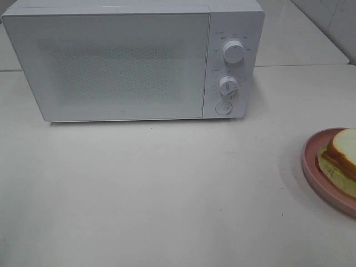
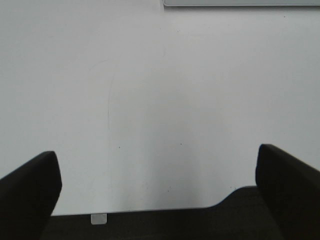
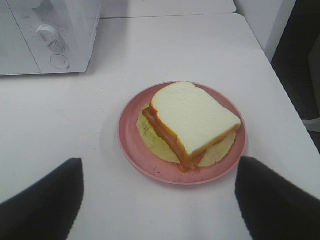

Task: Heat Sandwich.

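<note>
we see the white table first, taking up most of the high view, w/ a seam line running across behind the oven. on its far side sits the white microwave, door shut, door panel facing us and a control strip on its right. the strip has an upper knob, a lower knob and a round button below them, stacked top to bottom. the right wrist view catches the same oven corner w/ the lower knob and button

next in size is the pink round plate, at the right edge of the high view, well apart from the microwave and nearer to us, partly cut off by the frame. the right wrist view shows the whole plate flat on the table

on that plate lies the sandwich: white bread slice on top, tan crust, reddish-brown filling showing along the cut side, pale green lettuce spreading out under it. in the high view only part of the sandwich shows

right gripper: dark fingers spread wide apart, nothing between them, plate and sandwich in the gap's line but not touching

left gripper: fingers also wide apart, over bare table, holding nothing; a bit of the microwave's edge shows at the far side of that view

neither arm shows in the high view
</note>
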### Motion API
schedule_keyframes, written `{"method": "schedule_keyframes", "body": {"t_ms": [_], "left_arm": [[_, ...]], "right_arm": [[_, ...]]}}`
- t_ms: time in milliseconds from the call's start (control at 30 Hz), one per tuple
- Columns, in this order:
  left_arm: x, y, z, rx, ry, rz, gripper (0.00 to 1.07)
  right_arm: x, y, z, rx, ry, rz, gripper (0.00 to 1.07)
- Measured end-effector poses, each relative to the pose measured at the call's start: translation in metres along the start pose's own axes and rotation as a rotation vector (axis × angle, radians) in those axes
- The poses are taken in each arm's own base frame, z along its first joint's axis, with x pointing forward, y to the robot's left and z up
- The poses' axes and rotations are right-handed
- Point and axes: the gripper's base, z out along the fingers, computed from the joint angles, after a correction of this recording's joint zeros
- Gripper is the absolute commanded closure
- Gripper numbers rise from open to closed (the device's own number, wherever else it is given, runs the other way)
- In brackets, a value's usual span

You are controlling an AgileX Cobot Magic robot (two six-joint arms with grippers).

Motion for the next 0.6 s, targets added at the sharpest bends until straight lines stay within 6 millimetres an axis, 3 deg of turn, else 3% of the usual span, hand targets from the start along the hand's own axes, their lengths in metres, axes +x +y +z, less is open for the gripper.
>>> {"method": "schedule_keyframes", "body": {"t_ms": [300,600], "left_arm": [[0.024,-0.003,-0.024,-0.009,-0.221,0.026,0.07],[0.025,-0.004,-0.025,-0.01,-0.233,0.028,0.07]], "right_arm": [[0.0,0.0,0.0,0.0,0.0,0.0,0.32],[0.0,0.0,0.0,0.0,0.0,0.0,0.32]]}}
